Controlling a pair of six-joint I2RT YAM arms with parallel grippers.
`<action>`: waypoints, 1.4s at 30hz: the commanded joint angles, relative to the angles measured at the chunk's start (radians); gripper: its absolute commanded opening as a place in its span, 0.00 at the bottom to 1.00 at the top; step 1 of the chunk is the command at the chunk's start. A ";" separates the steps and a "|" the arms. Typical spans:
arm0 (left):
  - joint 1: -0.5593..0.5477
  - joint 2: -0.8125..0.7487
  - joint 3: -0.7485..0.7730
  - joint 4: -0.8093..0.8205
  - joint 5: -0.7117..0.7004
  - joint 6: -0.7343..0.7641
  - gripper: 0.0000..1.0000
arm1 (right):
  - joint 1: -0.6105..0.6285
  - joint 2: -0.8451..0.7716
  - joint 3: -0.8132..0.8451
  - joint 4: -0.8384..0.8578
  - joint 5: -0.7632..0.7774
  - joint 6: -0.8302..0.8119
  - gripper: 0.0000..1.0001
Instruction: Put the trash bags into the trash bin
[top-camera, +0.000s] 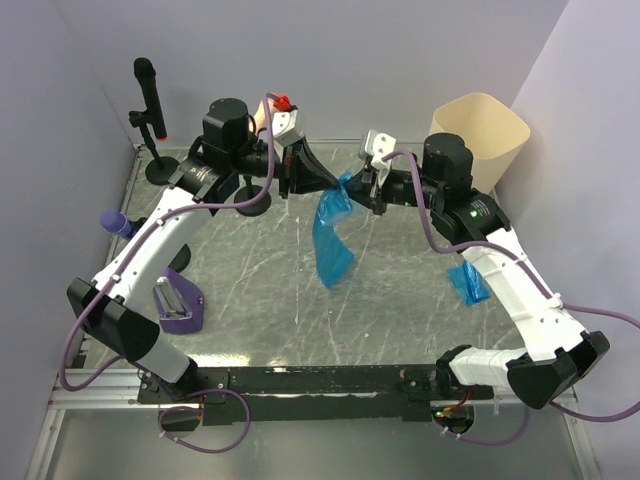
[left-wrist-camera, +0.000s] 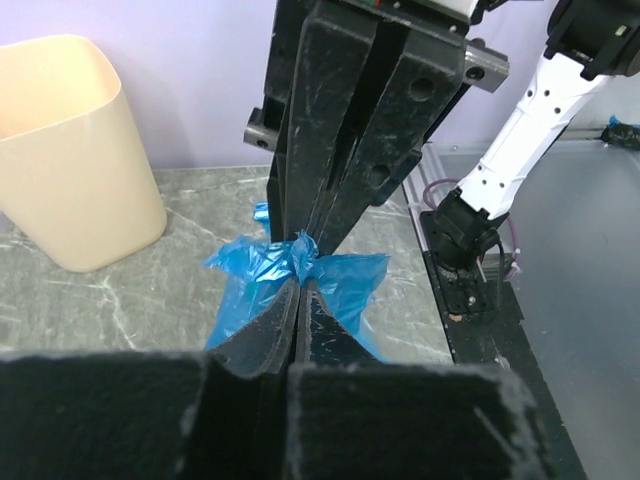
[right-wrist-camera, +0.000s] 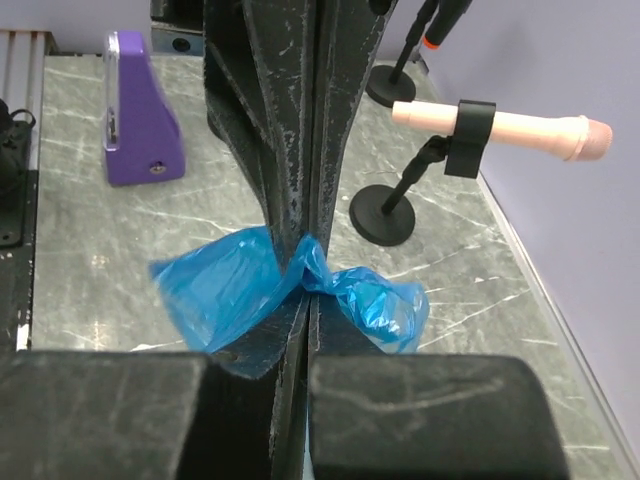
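Top external view showed the left gripper (top-camera: 337, 183) and right gripper (top-camera: 360, 187) both clamped on one blue trash bag (top-camera: 332, 235), dangling above the bench (top-camera: 250, 300), probably mid-handover. The trash bin (top-camera: 480, 135) stood empty-looking behind the right arm.

A purple wedge (top-camera: 180, 305) lies left, a black microphone (top-camera: 147, 95) standing behind it.

Cream-beige plastic wastebasket (left-wrist-camera: 70, 170): left side cut by the frame edge in the left wrist view. In the top view its lower part sits behind the right arm (top-camera: 500, 270).
Crumpled blue plastic bag (left-wrist-camera: 250, 275): pinched neck hidden between the clamped left gripper (left-wrist-camera: 298, 290) and right gripper (right-wrist-camera: 305, 290).
Second blue plastic scrap (top-camera: 468, 285): partly covered by the right arm.
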 joint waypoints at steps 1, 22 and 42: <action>0.024 -0.012 0.038 -0.061 0.004 0.063 0.01 | -0.004 -0.044 0.044 -0.038 -0.023 -0.057 0.00; 0.068 0.034 0.038 0.034 0.150 -0.125 0.08 | 0.005 -0.003 0.018 0.070 0.066 -0.014 0.41; 0.076 0.061 0.086 -0.054 0.164 -0.110 0.01 | 0.062 0.023 0.072 0.057 0.072 -0.039 0.19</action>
